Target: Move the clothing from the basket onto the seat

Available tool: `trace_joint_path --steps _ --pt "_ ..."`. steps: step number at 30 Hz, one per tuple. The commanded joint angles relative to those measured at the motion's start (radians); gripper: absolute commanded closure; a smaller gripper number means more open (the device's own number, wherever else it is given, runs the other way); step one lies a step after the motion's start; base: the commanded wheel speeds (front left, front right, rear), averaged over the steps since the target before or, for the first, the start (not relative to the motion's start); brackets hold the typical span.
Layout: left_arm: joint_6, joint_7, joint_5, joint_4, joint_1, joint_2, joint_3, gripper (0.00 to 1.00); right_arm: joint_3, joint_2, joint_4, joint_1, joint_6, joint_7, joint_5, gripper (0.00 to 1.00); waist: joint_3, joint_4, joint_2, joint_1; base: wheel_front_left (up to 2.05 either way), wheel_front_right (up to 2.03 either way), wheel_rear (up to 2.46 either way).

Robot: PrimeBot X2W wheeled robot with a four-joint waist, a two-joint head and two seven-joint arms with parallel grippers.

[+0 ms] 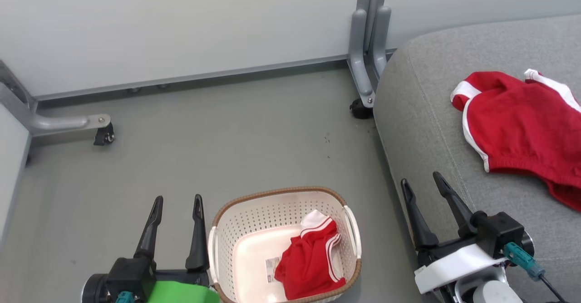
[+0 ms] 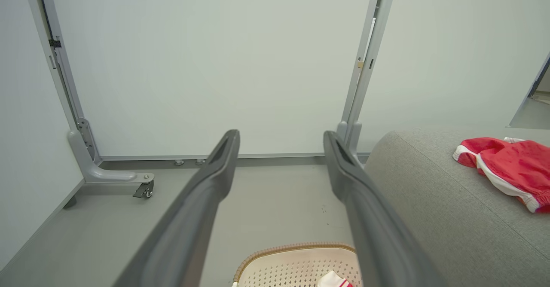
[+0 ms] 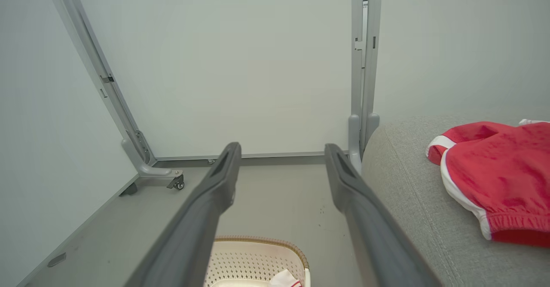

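Two red garments, one basket [image 1: 281, 193], one seat [image 1: 422, 112], a left claw [image 1: 178, 198] and a right claw [image 1: 421, 179] are in view. The basket is cream plastic with holed sides, a brown woven-look rim and white side handles. It stands on the grey floor [image 1: 227, 135] near the seat, a big light grey cushion with rounded edges and a stitched seam. Inside the basket the first garment [image 1: 313, 257] lies crumpled against the right side, a white band with thin red stripes uppermost, beside a paper label [image 1: 272, 266] on the basket's bottom. The second garment [image 1: 522, 130] lies spread on the seat, well apart from the basket, and is bright red with white bands and white piping along its edge. The left claw hovers over the floor just left of the basket, fingers spread and holding nothing. The right claw hangs at the seat's left edge, between the basket and the second garment, also spread and empty. Behind, pale wall panels [image 1: 181, 21] stand on grey wheeled feet [image 1: 104, 135].
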Motion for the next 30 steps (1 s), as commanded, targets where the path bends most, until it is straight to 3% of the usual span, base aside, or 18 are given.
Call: trace_joint_path --steps 1,30 --pt "-0.006 -0.001 -0.002 -0.002 0.023 0.0 0.006 0.0 -0.004 0.001 0.004 0.021 -0.001 -0.003 -0.009 0.0 -0.041 0.013 0.0 0.0001 0.0 0.0 0.0" --pt "-0.018 -0.001 0.003 0.022 0.033 0.0 0.021 0.0 -0.02 0.017 0.007 0.047 -0.001 -0.003 -0.03 0.0 -0.051 0.0 0.0 0.0001 0.0 0.0 0.0"
